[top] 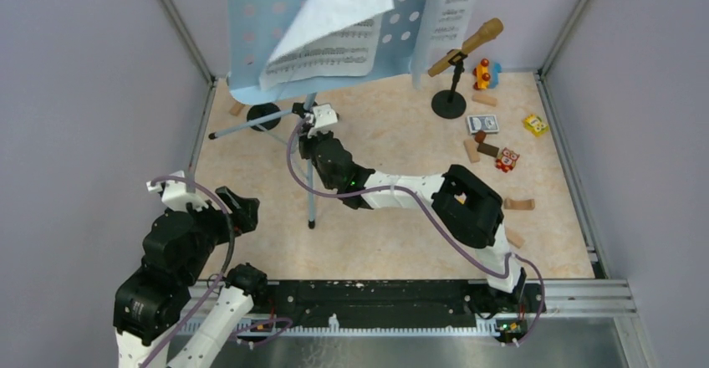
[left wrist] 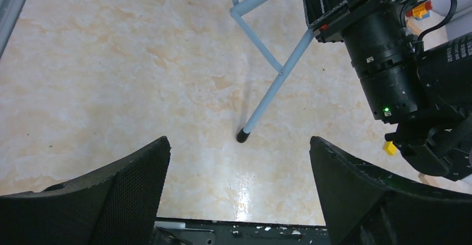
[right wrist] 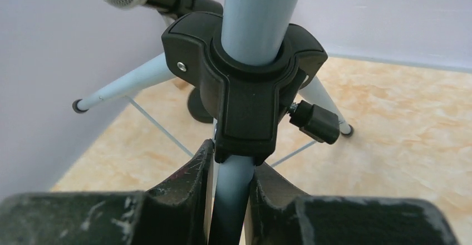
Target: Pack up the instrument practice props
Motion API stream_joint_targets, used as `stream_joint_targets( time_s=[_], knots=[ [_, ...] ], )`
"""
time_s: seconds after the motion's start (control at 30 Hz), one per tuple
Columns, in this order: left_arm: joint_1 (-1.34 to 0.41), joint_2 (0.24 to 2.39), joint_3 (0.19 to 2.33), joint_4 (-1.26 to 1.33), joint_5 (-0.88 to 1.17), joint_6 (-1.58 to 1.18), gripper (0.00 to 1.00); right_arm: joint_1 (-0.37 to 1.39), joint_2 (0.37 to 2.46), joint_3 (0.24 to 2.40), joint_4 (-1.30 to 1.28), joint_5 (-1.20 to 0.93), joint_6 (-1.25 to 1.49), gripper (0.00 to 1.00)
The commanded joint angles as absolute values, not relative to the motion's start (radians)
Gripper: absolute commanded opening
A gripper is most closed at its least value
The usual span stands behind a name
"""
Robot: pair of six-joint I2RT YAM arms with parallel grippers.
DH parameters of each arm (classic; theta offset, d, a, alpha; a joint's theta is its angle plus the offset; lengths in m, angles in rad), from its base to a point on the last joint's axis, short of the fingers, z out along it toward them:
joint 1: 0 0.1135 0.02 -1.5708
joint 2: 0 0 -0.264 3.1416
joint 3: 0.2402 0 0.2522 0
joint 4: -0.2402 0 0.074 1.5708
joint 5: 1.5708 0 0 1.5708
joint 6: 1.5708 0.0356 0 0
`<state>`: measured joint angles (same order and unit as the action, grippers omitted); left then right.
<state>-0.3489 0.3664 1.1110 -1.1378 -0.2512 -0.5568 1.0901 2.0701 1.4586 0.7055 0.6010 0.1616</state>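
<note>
Right now the light blue hole-punched music stand on grey tripod legs point(top: 251, 33) stands tilted at the far left of the desk point(top: 385, 125), its pole leaning. My right hand point(right wrist: 232, 164) is clenched on one of those legs just under the black plastic tripod collar point(right wrist: 245, 89). My left hand point(left wrist: 239, 142) hangs released near one leg's foot.

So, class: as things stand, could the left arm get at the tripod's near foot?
Probably yes: the open left end effector faces the foot with only bare tabletop between; the right arm sits to the side.
</note>
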Motion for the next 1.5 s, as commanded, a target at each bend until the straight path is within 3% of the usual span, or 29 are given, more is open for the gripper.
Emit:
stream_joint_targets(
  time_s=[0.0, 0.3, 0.57, 1.17, 1.47],
  knots=[
    [-0.353, 0.357, 1.098, -1.071, -0.235, -0.569, 0.99, 1.105, 2.058, 1.567, 0.485, 0.599, -0.157, 0.0],
    [-0.353, 0.351, 1.094, -1.081, -0.231, -0.568, 0.99, 1.115, 2.132, 1.719, 0.315, 0.616, -0.177, 0.0],
    [-0.352, 0.345, 1.08, -1.082, -0.233, -0.558, 0.99, 1.114, 2.126, 1.718, 0.237, 0.637, -0.16, 0.0],
    [-0.353, 0.339, 0.943, -0.967, -0.098, -0.528, 0.99, 1.031, 1.823, 1.292, 0.219, 0.798, -0.038, 0.0],
    [-0.353, 0.364, 0.905, -0.91, -0.055, -0.513, 0.99, 0.96, 1.669, 1.122, 0.072, 0.908, 0.156, 0.0]
  ],
)
